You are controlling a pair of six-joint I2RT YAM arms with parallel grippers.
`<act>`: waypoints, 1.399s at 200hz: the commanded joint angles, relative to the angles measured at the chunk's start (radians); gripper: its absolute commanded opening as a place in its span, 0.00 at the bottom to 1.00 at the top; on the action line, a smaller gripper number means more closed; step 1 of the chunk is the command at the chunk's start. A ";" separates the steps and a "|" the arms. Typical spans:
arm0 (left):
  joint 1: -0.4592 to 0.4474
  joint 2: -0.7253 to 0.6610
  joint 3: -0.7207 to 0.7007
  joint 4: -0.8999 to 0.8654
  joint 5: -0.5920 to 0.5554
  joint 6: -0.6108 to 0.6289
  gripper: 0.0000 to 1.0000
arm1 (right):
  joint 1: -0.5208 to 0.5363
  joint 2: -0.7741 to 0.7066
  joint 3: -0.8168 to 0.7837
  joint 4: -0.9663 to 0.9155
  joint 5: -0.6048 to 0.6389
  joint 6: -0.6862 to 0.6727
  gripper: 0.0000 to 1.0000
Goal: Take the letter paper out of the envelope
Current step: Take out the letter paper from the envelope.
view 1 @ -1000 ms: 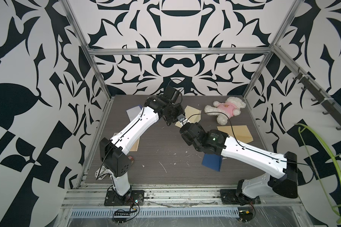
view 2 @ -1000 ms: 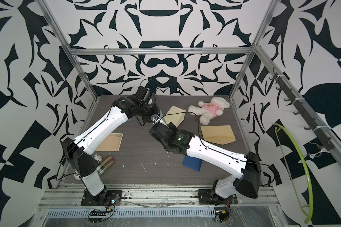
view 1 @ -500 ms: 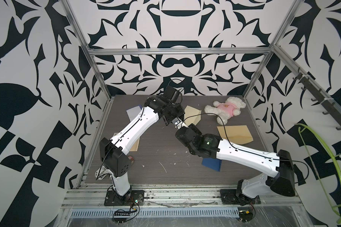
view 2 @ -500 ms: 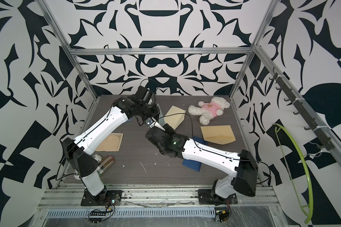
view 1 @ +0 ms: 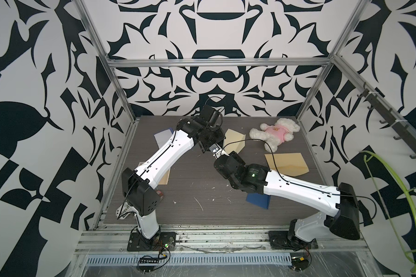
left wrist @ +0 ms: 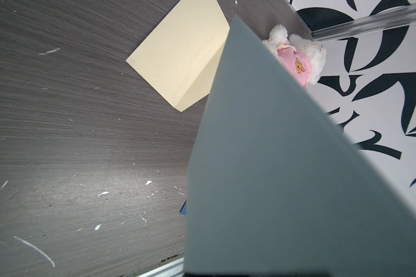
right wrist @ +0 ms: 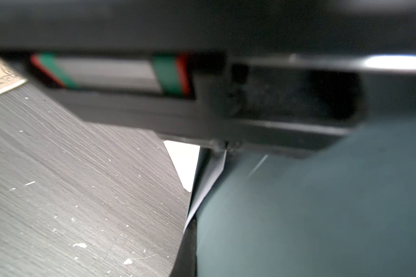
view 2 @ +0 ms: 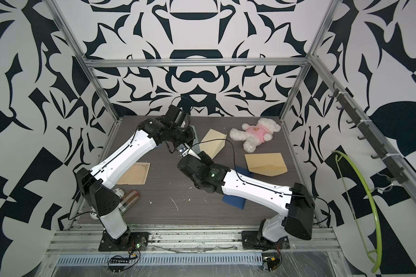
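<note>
Top views, both: dark wood-grain table point(view 1: 202, 191), two arms meeting just toward 12 o'clock of its centre.
Left gripper point(view 1: 215, 151): pinched tight on grey envelope point(left wrist: 274, 167), held off the table, filling much of left wrist view.
Right gripper point(view 1: 220, 157): closed at that envelope's edge, at 5 o'clock of left gripper; what is pinched cannot be told.
Plush bear point(view 1: 274, 134): lying at 1 o'clock of table.
Letter paper point(right wrist: 210, 179): thin white sliver against grey envelope, right wrist view only.
</note>
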 commanded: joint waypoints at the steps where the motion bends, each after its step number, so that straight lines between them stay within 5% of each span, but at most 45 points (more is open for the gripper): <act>1: -0.007 -0.031 0.009 -0.013 -0.007 -0.010 0.00 | -0.040 -0.049 -0.004 0.018 -0.129 0.090 0.00; 93: -0.007 -0.054 0.068 -0.020 -0.005 -0.031 0.00 | -0.175 -0.043 -0.028 -0.036 -0.482 0.254 0.00; 191: -0.007 -0.026 0.100 -0.046 -0.006 -0.025 0.00 | -0.184 -0.062 0.031 -0.110 -0.429 0.235 0.00; 280: -0.007 0.091 0.315 -0.227 -0.077 0.105 0.00 | -0.203 -0.100 0.015 -0.199 -0.448 0.222 0.00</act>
